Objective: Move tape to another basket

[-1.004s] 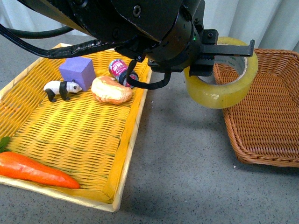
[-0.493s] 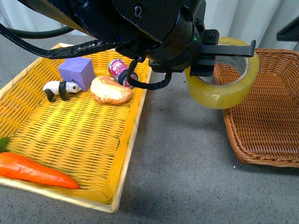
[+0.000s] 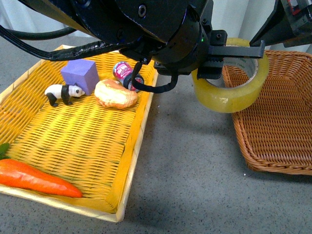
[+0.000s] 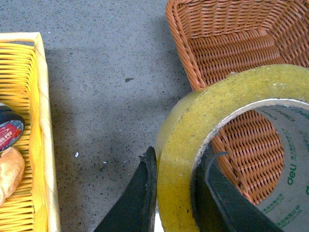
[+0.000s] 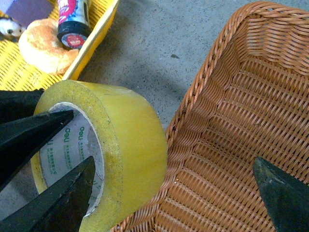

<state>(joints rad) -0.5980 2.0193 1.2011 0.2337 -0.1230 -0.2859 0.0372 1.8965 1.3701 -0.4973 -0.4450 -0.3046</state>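
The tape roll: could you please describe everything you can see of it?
The tape is a wide roll of translucent yellowish film on a white cardboard core with green print. It is held in the air, tilted, partly over the left rim of the brown wicker basket. The left end effector is shut on its wall, with one finger through the core and one outside. Nothing else appears to touch it.

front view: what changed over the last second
The right arm came into view at the upper right, above the basket. The left gripper stayed shut on the tape, held over the basket's left rim. Nothing in the yellow tray moved.
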